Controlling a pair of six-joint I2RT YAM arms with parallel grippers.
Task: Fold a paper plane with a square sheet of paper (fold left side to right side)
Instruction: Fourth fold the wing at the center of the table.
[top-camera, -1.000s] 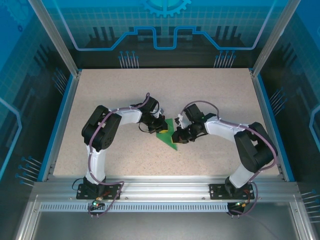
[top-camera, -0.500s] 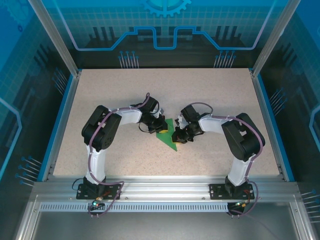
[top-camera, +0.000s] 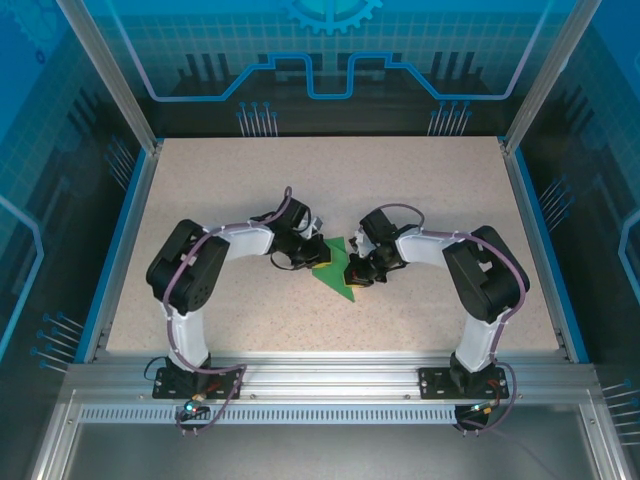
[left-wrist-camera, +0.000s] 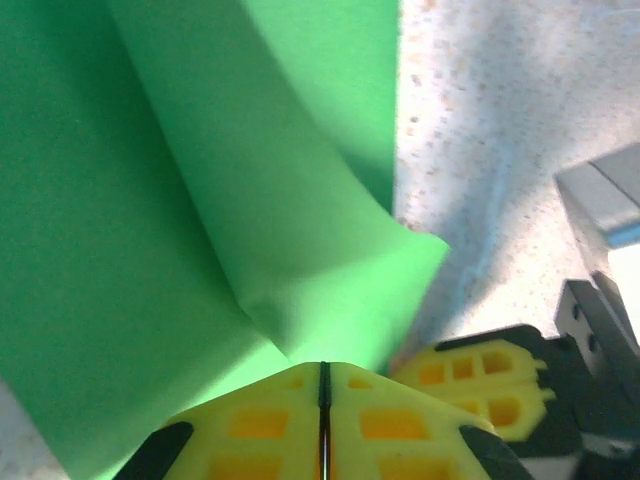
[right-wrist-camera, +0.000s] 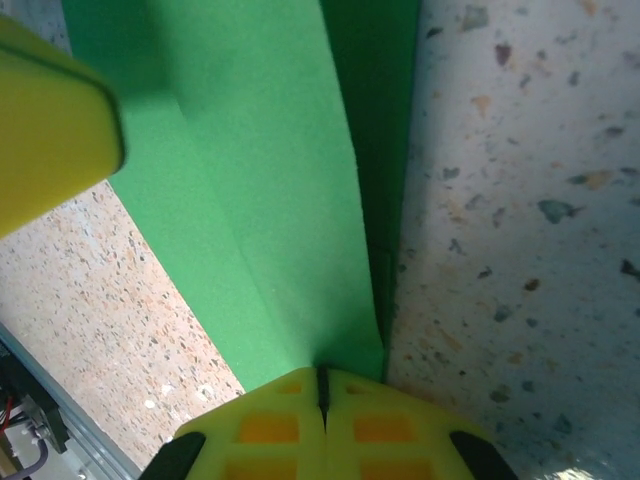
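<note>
bench (top-camera: 420, 190): speckled beige
folded green paper sheet (top-camera: 338, 282): mid-bench, between the two claws
left claw (left-wrist-camera: 323, 370): closed, pinching sheet's raised flap
right claw (right-wrist-camera: 322, 375): closed, pinching sheet's crease

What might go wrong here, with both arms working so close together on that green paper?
1. The left end effector and right end effector are shut right at the paper; pulling apart might tear it or let it slip.
2. A flap stands curled off the table, so it might crease crooked.
3. The two end effectors sit close and could bump.
</note>
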